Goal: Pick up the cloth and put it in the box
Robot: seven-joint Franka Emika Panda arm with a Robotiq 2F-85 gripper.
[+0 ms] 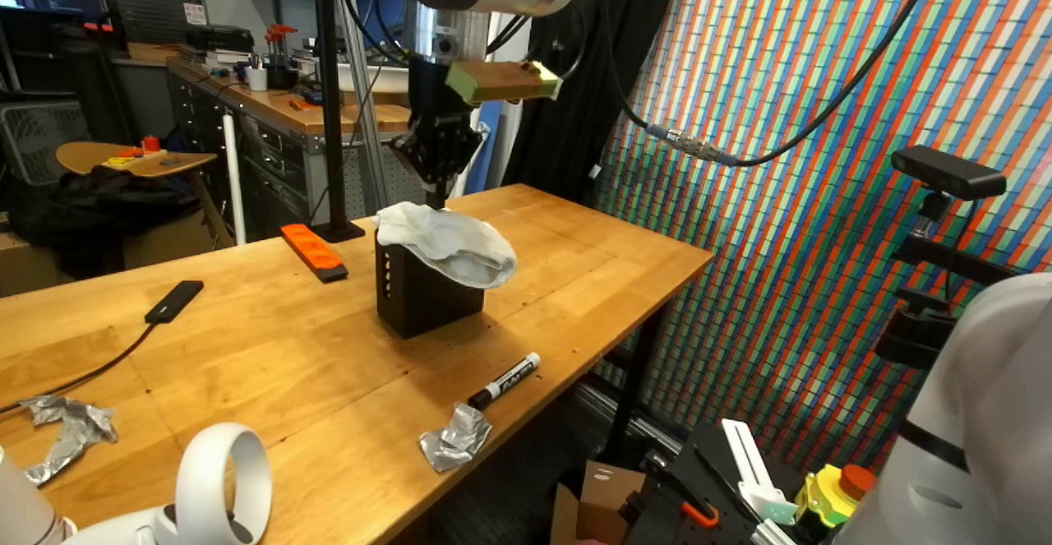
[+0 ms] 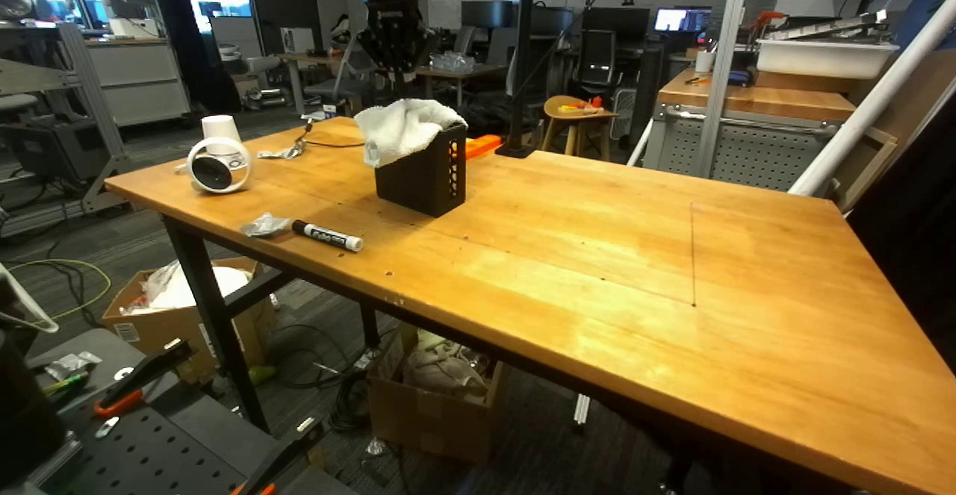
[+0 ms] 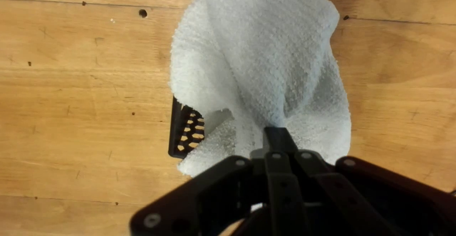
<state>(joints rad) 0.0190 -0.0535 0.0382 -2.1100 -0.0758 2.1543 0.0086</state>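
The white cloth [image 1: 448, 237] is draped over the top of the black box [image 1: 429, 297] and hangs down outside one side of it. The cloth also shows in an exterior view [image 2: 409, 131] and in the wrist view [image 3: 256, 51]. In the wrist view only a corner of the box [image 3: 174, 132], with a perforated wall, shows; the cloth hides the rest of the opening. My gripper [image 1: 436, 197] is above the box, pointing down, with its tips at the cloth. In the wrist view its fingers [image 3: 278, 134] are together; whether they pinch a fold is hidden.
On the table [image 2: 597, 241] are a marker [image 1: 504, 381], foil scraps [image 1: 456, 438], an orange tool [image 1: 314, 252] and a small black device with a cable [image 1: 173, 302]. A white ring-shaped controller [image 2: 218, 166] stands near one end. A dark upright post [image 2: 523, 54] rises behind the box.
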